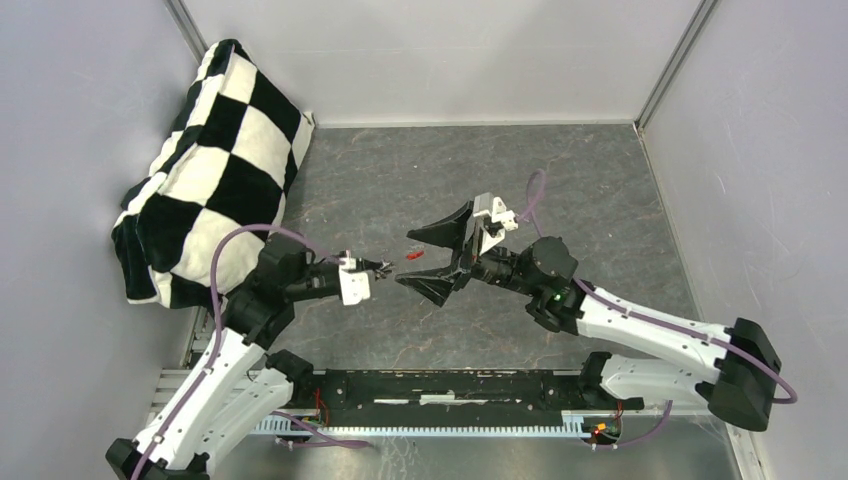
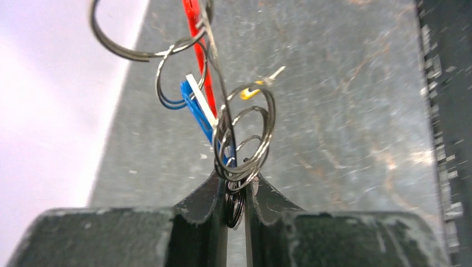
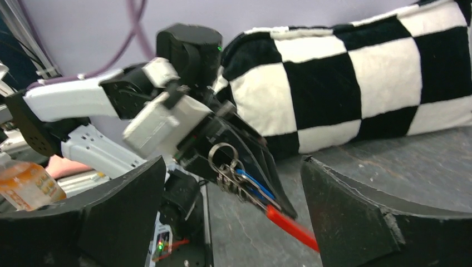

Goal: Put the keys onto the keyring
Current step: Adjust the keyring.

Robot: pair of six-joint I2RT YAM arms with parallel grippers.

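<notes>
The bunch of thin grey steel wire split rings looks light, hard and springy, and its smooth wire is probably slippery, so it may swivel in a pinch; hung on it are a small slim grey metal key with a blue head cap and a like key with a yellow head cap, both likely to dangle and swing freely; the bright red flat keyring piece, seen edge-on, seems the stiffest part and the best place for a second hold, across its flat faces near the free end; the left gripper has its jaws pinched shut on the lowest loops of the rings, and in its wrist view the bunch rises from the jaws toward 12 o'clock, the red piece leaning to 11 o'clock; in the top view that piece points toward 3 o'clock, above the grey marbled table, into the gap of the right gripper, whose black wedge-shaped jaws stand wide apart, one at 12 and one at 6 o'clock of the red tip; neither looks to be touching it.
</notes>
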